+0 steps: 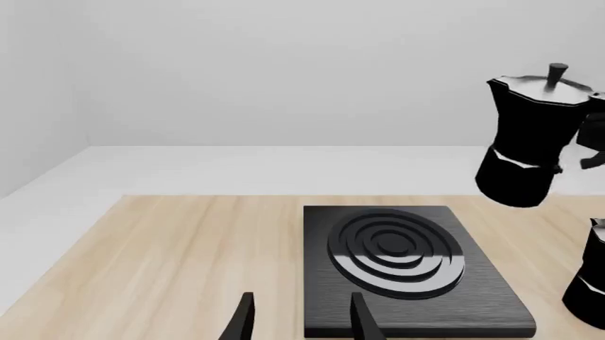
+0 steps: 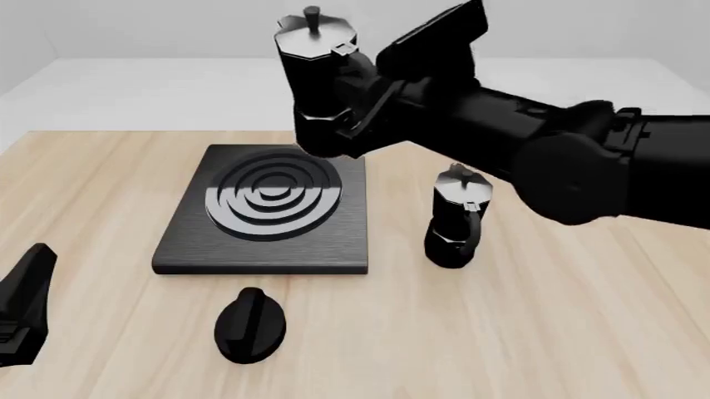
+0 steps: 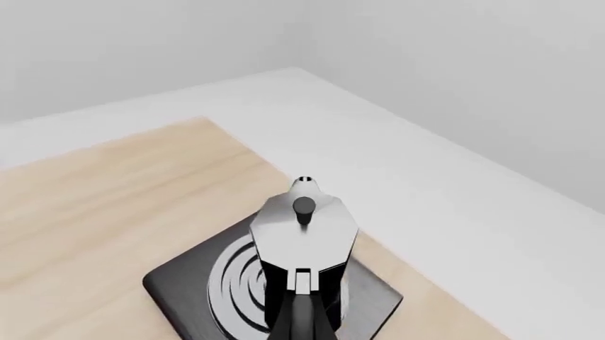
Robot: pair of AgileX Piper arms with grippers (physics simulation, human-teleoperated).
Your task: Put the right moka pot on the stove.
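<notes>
A: Black, faceted, grey-lidded: in the front view the right moka pot [image 2: 318,83] hangs clear of the table, above the far right part of the stove [image 2: 266,209]. The right gripper [image 2: 357,104] is clamped on its handle side; the pot tilts slightly.

B: And the second pot?

A: The other moka pot [image 2: 455,218] stands upright on the wooden table [image 2: 554,316], just right of the stove. A black oval knob [image 2: 249,326] lies near of the stove. The left gripper [image 2: 20,309] sits low at the near left edge; its state cannot be told there.

B: Left wrist view?

A: Two finger tips [image 1: 244,322] stand spread apart, nothing between them, at the stove's [image 1: 406,269] near edge. The lifted pot [image 1: 529,138] shows in the air with no contact below it.

B: Right wrist view?

A: Looking down on the pot's lid and knob [image 3: 304,207]; burner rings [image 3: 236,283] lie directly beneath. The fingers themselves show in front of the pot.
</notes>
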